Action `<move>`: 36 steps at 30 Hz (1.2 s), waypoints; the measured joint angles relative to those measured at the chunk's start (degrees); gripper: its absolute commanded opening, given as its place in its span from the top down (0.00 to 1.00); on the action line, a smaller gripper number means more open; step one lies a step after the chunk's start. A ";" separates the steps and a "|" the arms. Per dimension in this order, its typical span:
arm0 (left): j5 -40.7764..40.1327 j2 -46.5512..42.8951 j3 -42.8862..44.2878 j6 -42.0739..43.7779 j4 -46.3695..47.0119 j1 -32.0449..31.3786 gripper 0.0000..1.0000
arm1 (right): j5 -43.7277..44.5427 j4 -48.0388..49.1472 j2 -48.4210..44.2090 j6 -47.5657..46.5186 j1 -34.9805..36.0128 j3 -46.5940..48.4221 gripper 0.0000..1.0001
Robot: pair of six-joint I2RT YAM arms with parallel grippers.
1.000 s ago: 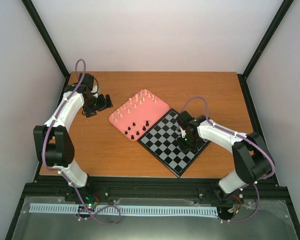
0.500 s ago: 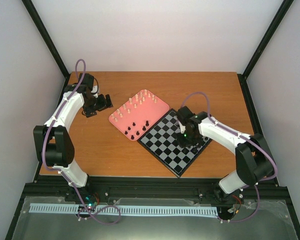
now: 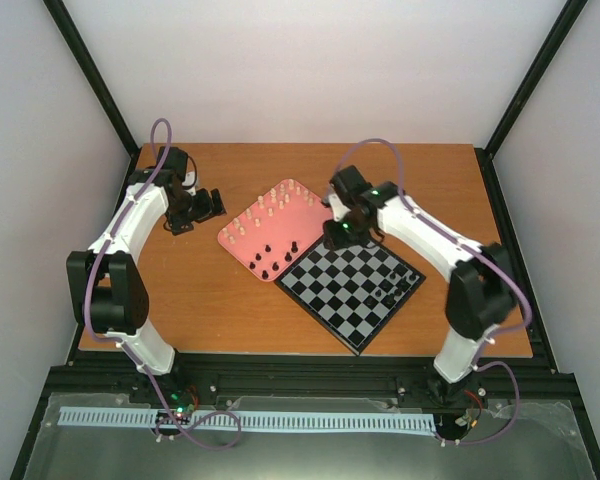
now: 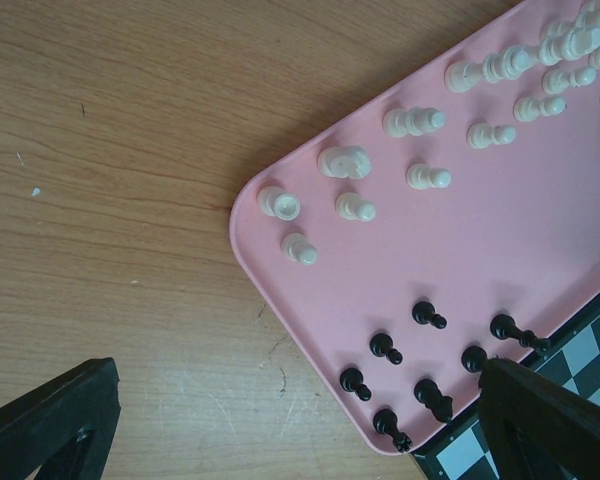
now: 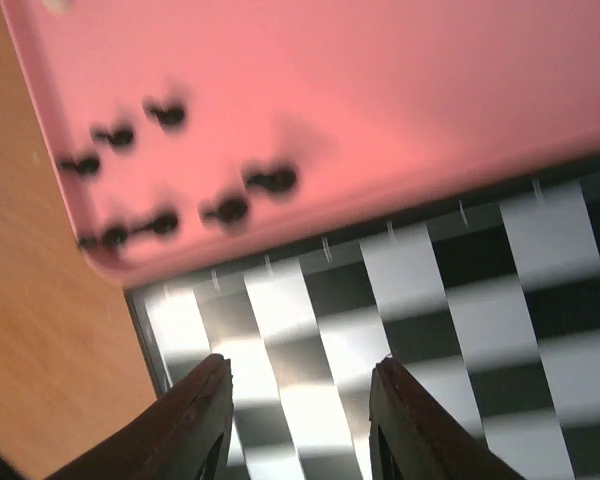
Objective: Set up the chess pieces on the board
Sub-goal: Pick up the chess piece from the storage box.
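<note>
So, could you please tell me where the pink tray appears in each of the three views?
Top external: the pink tray lies mid-table, beside the chessboard.
Left wrist: the tray fills the right side, its rounded corner at the bottom.
Right wrist: the tray spans the top, blurred.
Shared landmark: the black pieces clustered in the tray's corner next to the board.

Right tool [image 3: 336,233] hangs over the far corner of the board [image 3: 340,300] — just beside the pink tray [image 3: 315,218].
</note>
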 measured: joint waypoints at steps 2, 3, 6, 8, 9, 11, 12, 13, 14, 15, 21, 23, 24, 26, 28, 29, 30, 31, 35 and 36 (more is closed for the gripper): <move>0.04 0.00 0.00 0.02 0.00 0.00 0.00 | -0.72 0.46 6.45 -0.92 1.05 7.13 0.61; 0.00 0.00 0.00 0.02 -0.02 0.00 0.00 | -0.90 0.50 10.34 -1.49 1.77 11.80 0.61; -0.17 0.00 0.00 0.00 -0.02 0.00 0.00 | -2.12 0.66 18.71 -2.71 3.61 21.70 0.61; -0.31 0.00 0.00 -0.04 -0.04 0.00 0.00 | -3.26 0.48 23.76 -3.58 4.83 27.85 0.61; -0.46 0.00 -0.02 -0.15 -0.04 0.00 0.00 | -3.72 0.44 25.24 -3.85 5.22 29.51 0.61; -0.87 0.00 -0.02 -0.33 -0.07 0.00 0.00 | -4.74 -0.04 28.04 -4.48 5.95 32.50 0.61; -1.25 0.00 -0.02 -0.44 -0.09 0.00 0.00 | -5.25 -0.48 29.31 -4.85 6.29 33.86 0.61; -1.68 0.00 -0.02 -0.52 -0.13 0.00 0.00 | -5.60 -0.83 30.25 -5.09 6.51 34.82 0.61; -1.97 0.00 -0.02 -0.59 -0.15 0.00 0.00 | -5.88 -1.07 31.32 -5.31 6.75 35.87 0.61; -2.21 0.00 -0.02 -0.61 -0.20 0.00 0.00 | -6.19 -1.18 32.06 -5.51 6.91 36.52 0.61; -2.82 0.00 -0.02 -0.66 -0.20 0.00 0.00 | -6.93 -2.67 35.85 -6.51 7.91 39.41 0.62; -2.82 0.00 -0.02 -0.63 -0.22 0.00 0.00 | -6.93 -3.15 36.81 -6.62 8.26 39.58 0.62; -2.82 0.00 -0.02 -0.63 -0.20 0.00 0.00 | -6.95 -3.37 37.20 -6.71 8.37 39.63 0.62; -2.82 0.00 -0.02 -0.63 -0.20 0.00 0.00 | -7.04 -3.65 37.90 -6.80 8.50 39.63 0.62; -2.82 0.00 -0.02 -0.63 -0.20 0.00 0.00 | -7.08 -3.93 38.47 -6.82 8.55 39.63 0.63; -2.80 0.00 -0.02 -0.63 -0.20 0.00 0.00 | -7.08 -4.02 38.62 -6.82 8.55 39.63 0.64; -2.80 0.00 -0.02 -0.63 -0.20 0.00 0.00 | -7.06 -4.13 38.77 -6.82 8.55 39.63 0.64; -2.80 0.00 -0.02 -0.63 -0.20 0.00 0.00 | -7.06 -4.13 38.84 -6.84 8.55 39.63 0.64; -2.78 0.00 -0.02 -0.63 -0.20 0.00 0.00 | -7.02 -4.22 39.19 -6.80 8.55 40.00 0.65; -2.78 0.00 -0.02 -0.63 -0.20 0.00 0.00 | -7.02 -4.22 39.28 -6.80 8.55 40.09 0.65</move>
